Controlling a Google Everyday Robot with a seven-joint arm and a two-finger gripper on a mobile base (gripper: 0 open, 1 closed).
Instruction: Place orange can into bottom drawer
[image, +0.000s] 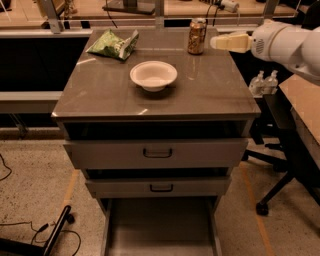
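- The orange can (196, 36) stood upright on the counter (210, 97), near the back edge and toward the right-hand side, its silver top rim facing up.
- The hand (216, 43) hovered just beside the can on its right, at about the can's mid-height and pointing at it. A narrow gap separated the two, so nothing was grasped. Seen side-on as a single pale cream shape, the hand did not reveal whether it was spread or closed; that could not be told.
- The white arm (285, 42) entered from the right edge of the view, above the counter's right rim.
- A white bowl (153, 75) sat near the centre of the counter, in front and to the left of the can and well apart from it.
- A green snack bag (113, 44) lay at the back left corner.
- The bottom drawer (162, 227) was pulled out toward the viewer at floor level, its flat grey tray visible between the side rails.
- The two upper drawers, top (200, 154) and middle (200, 186), each carried a black handle and stood slightly out from the cabinet.
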